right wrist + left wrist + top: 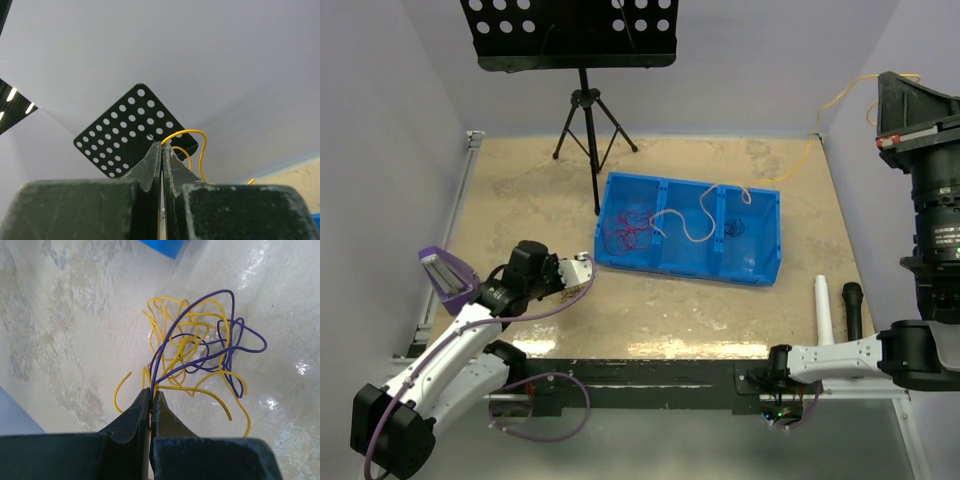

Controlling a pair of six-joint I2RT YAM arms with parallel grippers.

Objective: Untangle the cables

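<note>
The cables lie as a loose tangle of thin yellow and purple wires on the sandy table, just ahead of my left gripper. That gripper is shut, with a purple strand and a yellow one pinched between its tips. In the top view the left gripper sits left of the blue bin. More thin red wires lie in the bin's left compartment, and a white cable crosses its dividers. My right gripper is shut and points up toward the back wall, holding a yellow cable.
A black perforated music stand on a tripod stands at the back. A yellow cable hangs at the back right. A white tube and a black cylinder lie near the right arm. My right arm overhangs the right edge.
</note>
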